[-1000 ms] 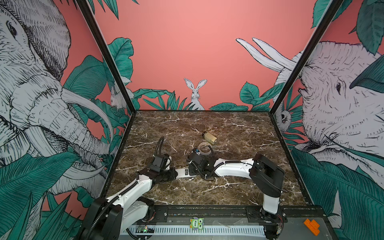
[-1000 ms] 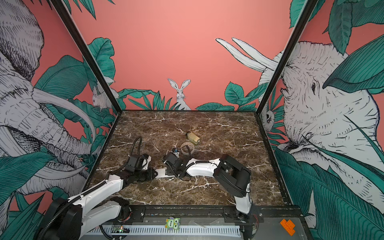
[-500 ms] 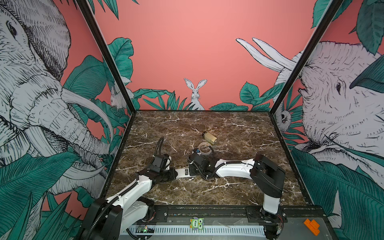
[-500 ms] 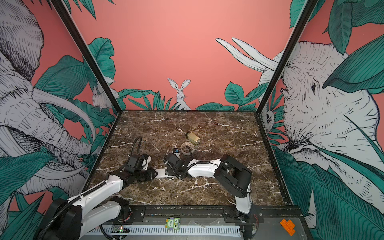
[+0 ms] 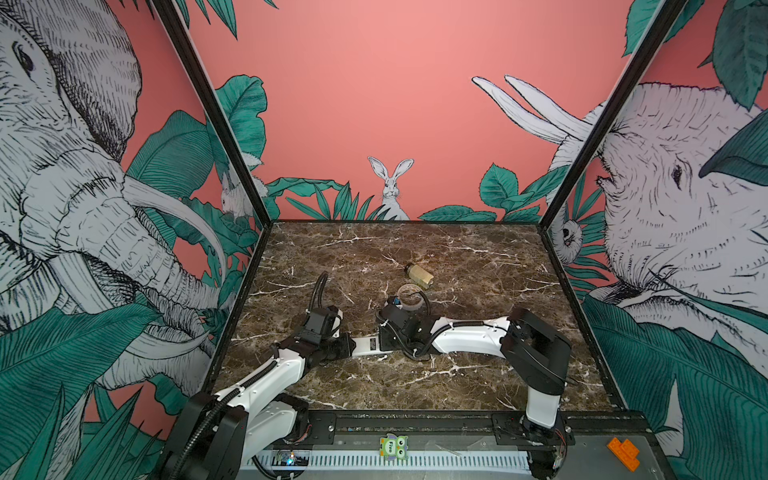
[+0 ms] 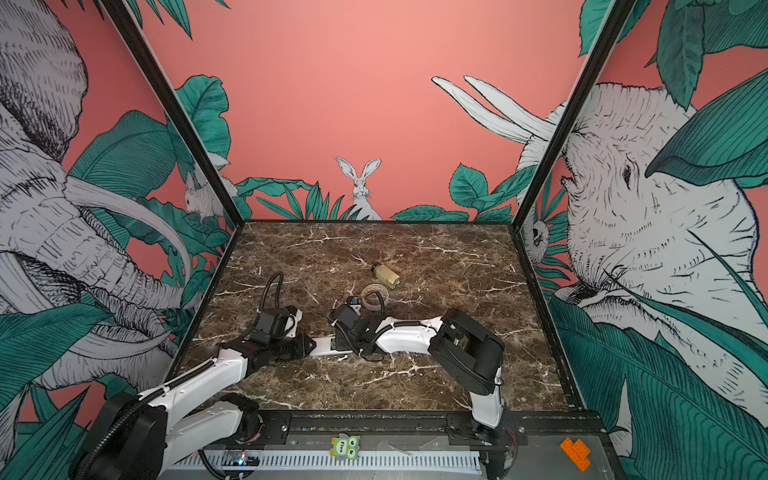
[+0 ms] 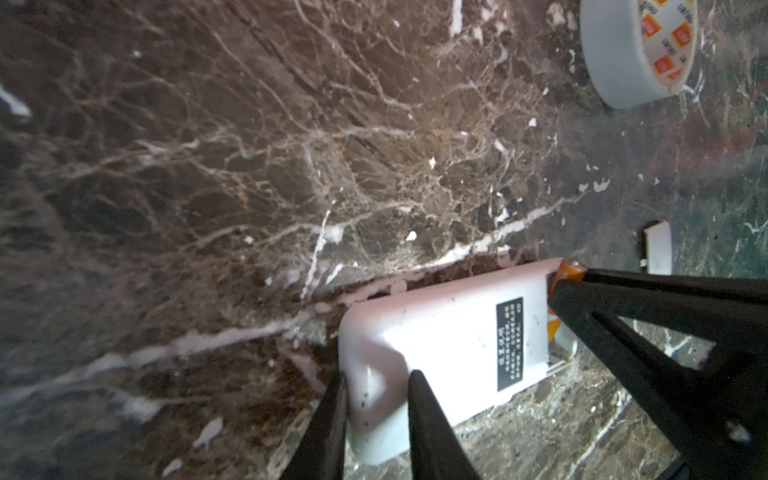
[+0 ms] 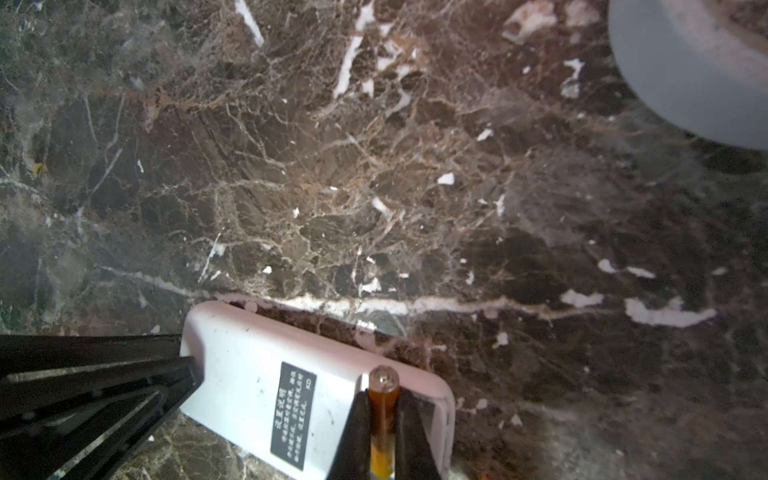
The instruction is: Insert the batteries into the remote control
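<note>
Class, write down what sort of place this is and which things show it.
Probably a robot test booth: left arm and right arm on a rail, a marble-look table, walls printed with elephants and a rabbit.

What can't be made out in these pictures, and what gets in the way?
- Battery bay of the remote control: both wrist views, covered by the right gripper and its battery.
- Second battery: in no view; seated or not, cannot tell.
- Label text: wrist views, too small.
- Tape roll: right wrist view, cut by the edge.
- Top views: the battery, hidden under the right wrist.
</note>
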Tool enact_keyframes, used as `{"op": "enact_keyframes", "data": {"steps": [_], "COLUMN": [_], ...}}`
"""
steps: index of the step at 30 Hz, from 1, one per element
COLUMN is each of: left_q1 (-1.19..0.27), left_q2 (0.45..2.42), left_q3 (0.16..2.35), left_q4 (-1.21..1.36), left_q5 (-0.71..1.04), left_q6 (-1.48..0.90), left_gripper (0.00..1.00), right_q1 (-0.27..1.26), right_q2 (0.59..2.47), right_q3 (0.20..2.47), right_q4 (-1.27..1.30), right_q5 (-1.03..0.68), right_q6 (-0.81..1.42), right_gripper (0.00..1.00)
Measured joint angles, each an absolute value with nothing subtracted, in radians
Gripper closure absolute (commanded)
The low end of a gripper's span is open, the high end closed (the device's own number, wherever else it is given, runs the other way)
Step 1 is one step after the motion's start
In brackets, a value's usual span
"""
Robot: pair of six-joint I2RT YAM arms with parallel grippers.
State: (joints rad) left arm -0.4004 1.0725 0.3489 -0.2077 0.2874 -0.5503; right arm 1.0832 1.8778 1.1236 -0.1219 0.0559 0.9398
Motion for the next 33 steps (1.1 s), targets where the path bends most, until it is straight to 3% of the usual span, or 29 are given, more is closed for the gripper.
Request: {"op": "enact_keyframes", "data": {"steps": [33], "left_q1": [-0.400], "left_q2": [1.085], "left_q3": [0.349], "left_q4": [-0.178], "left_q5": [0.301], "left_q6": [-0.550], "left_gripper": [0.73], "right_q1": [1.086], "right_q2": [1.846], "right_q3": [1.090], "right_q4": [-0.112], "right_q5": [0.074], "right_q6": [0.935], "right_gripper": [1.00]}}
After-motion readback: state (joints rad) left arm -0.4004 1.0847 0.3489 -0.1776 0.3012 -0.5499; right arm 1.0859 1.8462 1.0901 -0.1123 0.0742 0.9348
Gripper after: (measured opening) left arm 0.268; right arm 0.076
